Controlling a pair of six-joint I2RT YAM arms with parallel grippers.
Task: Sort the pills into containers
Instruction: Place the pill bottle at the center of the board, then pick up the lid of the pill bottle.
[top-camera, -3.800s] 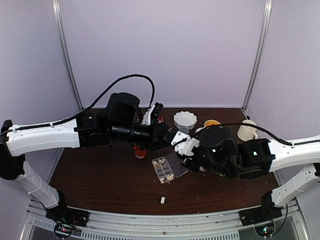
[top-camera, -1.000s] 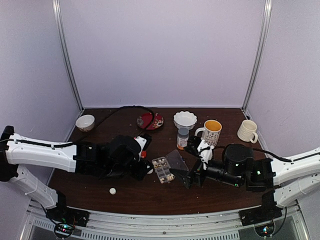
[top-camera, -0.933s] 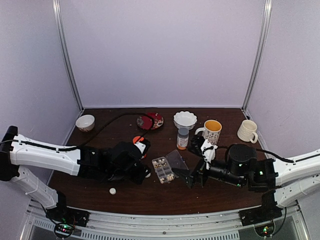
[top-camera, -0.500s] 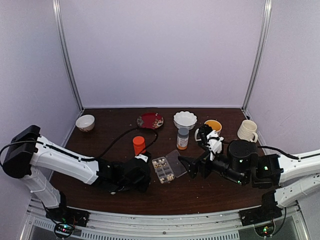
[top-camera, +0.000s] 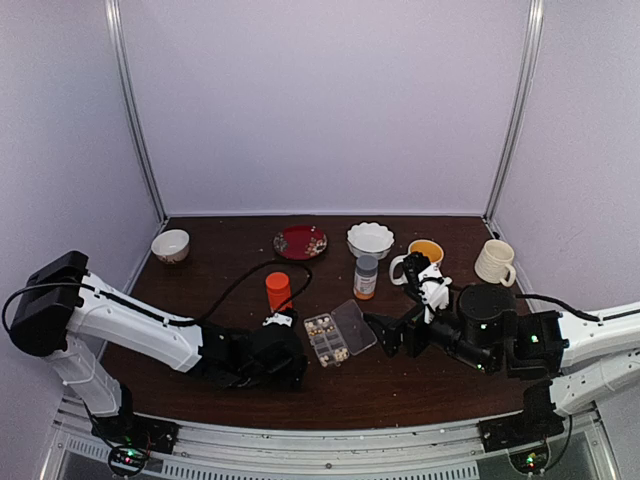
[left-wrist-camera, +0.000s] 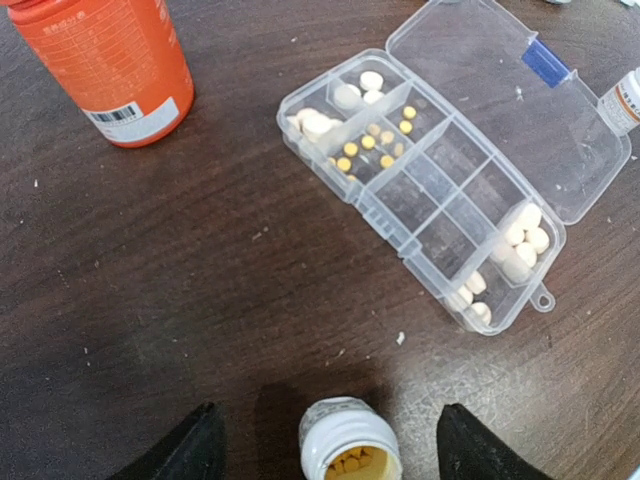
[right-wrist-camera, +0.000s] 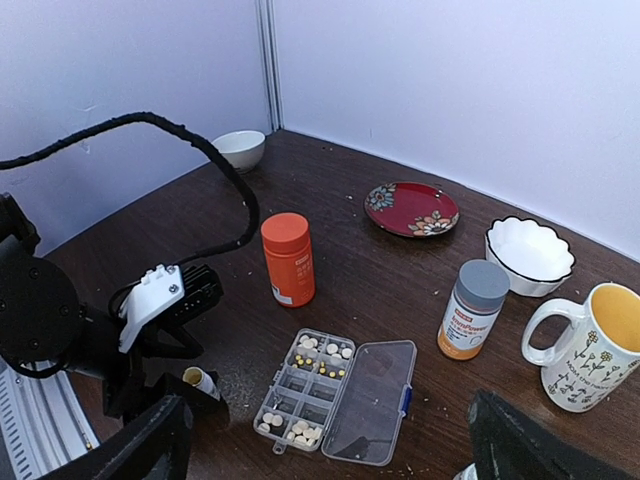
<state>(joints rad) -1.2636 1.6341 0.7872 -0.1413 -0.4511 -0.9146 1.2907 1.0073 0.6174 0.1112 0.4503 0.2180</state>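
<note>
The fingers (left-wrist-camera: 195, 455) of the left gripper (left-wrist-camera: 328, 415) stand apart. Only their dark, blunt tips enter the bottom of the wrist view, and the rest is cut off. Between them, touching neither, a small white bottle (left-wrist-camera: 350, 447) lies tipped over, uncapped, its round mouth showing yellowish contents and its body foreshortened behind it. The right gripper (right-wrist-camera: 328, 430) also stands wide open, with a black finger at each bottom corner of its own view and nothing between them.

The pill box (left-wrist-camera: 455, 160) is clear, hard plastic, rectangular with rounded corners, and lies on the dark wood-grain table (left-wrist-camera: 200, 250) just beyond the small bottle. Its hinged lid (left-wrist-camera: 500, 110) is folded flat and carries a blue clasp. The pills (left-wrist-camera: 345, 95) lie in its cells: round white ones and smaller yellow ones at one end, larger white ones at the other, with the middle cells bare. From above they are mere specks.

An orange cylindrical bottle (left-wrist-camera: 110, 65) is cropped at the top left. A grey-capped bottle (right-wrist-camera: 474, 310) with a white label stands beyond the lid.
</note>
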